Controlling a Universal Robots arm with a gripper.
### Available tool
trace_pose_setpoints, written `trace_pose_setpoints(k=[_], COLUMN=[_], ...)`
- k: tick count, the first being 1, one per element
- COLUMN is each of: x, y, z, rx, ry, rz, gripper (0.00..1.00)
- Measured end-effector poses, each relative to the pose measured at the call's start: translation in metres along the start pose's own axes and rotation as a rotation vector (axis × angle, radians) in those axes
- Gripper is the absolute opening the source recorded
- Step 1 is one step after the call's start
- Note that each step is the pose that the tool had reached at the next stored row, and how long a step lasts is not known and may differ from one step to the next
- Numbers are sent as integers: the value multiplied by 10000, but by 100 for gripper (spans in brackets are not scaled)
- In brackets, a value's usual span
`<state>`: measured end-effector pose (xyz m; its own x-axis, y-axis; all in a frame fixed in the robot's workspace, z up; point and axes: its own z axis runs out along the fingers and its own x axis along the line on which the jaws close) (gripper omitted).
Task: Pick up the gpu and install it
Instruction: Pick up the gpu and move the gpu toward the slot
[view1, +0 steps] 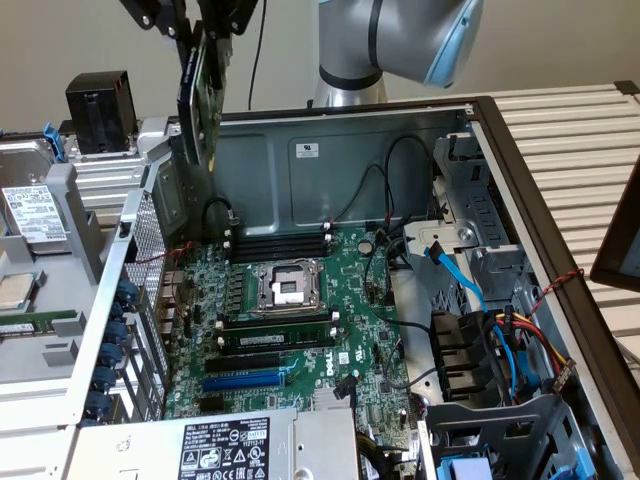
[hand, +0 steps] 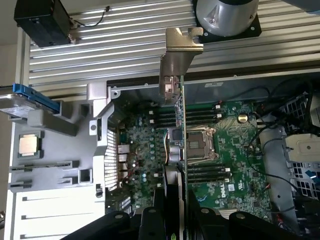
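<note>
The end effector (view1: 205, 30) sits at the upper left of the exterior view, its fingers (view1: 222, 22) partly closed and clamped on the gpu (view1: 197, 95). The gpu hangs edge-on and slightly tilted from the fingers, raised above the open computer case (view1: 350, 150) near the case's upper-left corner. It is not seated in any slot. In the wrist view, the card runs as a thin line out from between the black fingers, and its silver end bracket (hand: 176, 65) is at the far end. Beneath it lies the green motherboard (view1: 330, 330), flat in the case, with the CPU socket (view1: 288, 285) near the centre of the frame. A blue expansion slot (view1: 240, 380) lies lower on the board. A labelled power supply (view1: 225, 450) occupies the lower edge of the frame. A blue cable (view1: 455, 270) and bundled wiring cross the drive bays on the exterior view's right. Left of the case stand a black box (view1: 100, 105) and a hard drive (view1: 30, 215). The slatted bench (view1: 570, 130) extends to the upper right, and the grey robot arm (view1: 400, 40) rises behind the case.
</note>
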<state>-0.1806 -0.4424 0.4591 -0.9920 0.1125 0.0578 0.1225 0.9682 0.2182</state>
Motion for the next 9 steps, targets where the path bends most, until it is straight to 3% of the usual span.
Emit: trace_pose_setpoints(k=[4,9], x=[-112,-165], y=[14,19], z=[-4,-1], rx=[22,52], ry=[170,239], rz=[-13,-211], gripper=[28,28])
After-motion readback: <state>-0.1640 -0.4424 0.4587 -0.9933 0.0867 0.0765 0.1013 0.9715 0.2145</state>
